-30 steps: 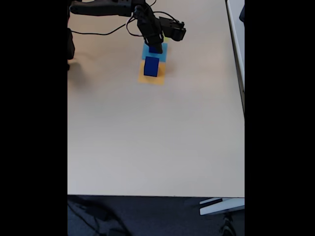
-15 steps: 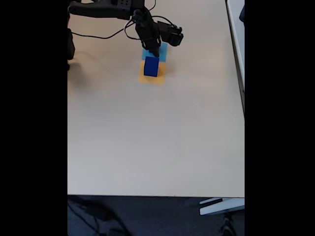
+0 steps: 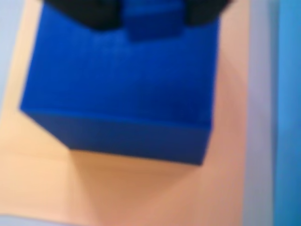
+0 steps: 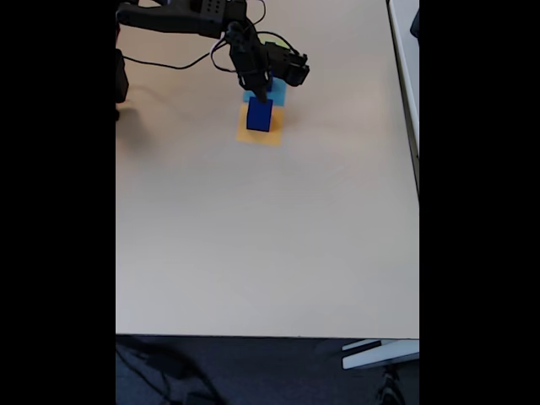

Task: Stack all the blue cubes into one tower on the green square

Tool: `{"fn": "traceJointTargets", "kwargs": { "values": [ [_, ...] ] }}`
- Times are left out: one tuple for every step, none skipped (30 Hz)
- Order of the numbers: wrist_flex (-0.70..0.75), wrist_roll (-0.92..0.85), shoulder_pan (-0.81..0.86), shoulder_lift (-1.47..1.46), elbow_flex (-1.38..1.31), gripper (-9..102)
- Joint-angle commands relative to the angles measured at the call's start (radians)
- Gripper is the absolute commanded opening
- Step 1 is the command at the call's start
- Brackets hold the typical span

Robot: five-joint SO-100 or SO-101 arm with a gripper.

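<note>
A large blue cube point(image 3: 122, 89) stands on the orange square point(image 3: 141, 188); in the fixed view this cube point(image 4: 259, 116) sits at the table's far middle. My gripper point(image 3: 153, 19) hangs just above its top face, shut on a smaller blue cube point(image 3: 153, 21) that shows between the black fingers point(image 3: 80, 12). In the fixed view the gripper point(image 4: 257, 91) is right over the large cube's far edge. The green square is partly hidden behind the arm.
A flat light-blue square point(image 4: 276, 95) lies just behind the orange square point(image 4: 263, 133), and shows at the right edge of the wrist view point(image 3: 287, 94). A black cable point(image 4: 169, 61) trails left of the arm. The beige table point(image 4: 270, 236) stretches toward the near edge.
The gripper has moved with the smaller blue cube from over the light-blue square to above the large blue cube. The large cube has not moved.
</note>
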Motion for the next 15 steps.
{"fn": "traceJointTargets", "kwargs": {
  "values": [
    [-0.005, 0.014, 0.017, 0.109, 0.002, 0],
    [-0.005, 0.014, 0.02, 0.109, 0.002, 0],
    [-0.005, 0.012, 0.02, 0.109, 0.002, 0],
    [-0.005, 0.012, 0.021, 0.109, 0.003, 0],
    [-0.005, 0.014, 0.023, 0.109, 0.005, 0],
    [-0.005, 0.014, 0.025, 0.109, 0.005, 1],
    [-0.005, 0.015, 0.025, 0.109, 0.006, 1],
    [-0.005, 0.015, 0.026, 0.109, 0.006, 1],
    [-0.005, 0.015, 0.026, 0.109, 0.006, 1],
    [-0.005, 0.015, 0.026, 0.107, 0.006, 1],
    [-0.005, 0.015, 0.028, 0.106, 0.006, 1],
    [-0.005, 0.017, 0.028, 0.106, 0.006, 1],
    [-0.005, 0.018, 0.028, 0.104, 0.006, 1],
    [-0.005, 0.021, 0.026, 0.103, 0.006, 1],
    [-0.006, 0.023, 0.026, 0.101, 0.006, 1]
  ]
}}
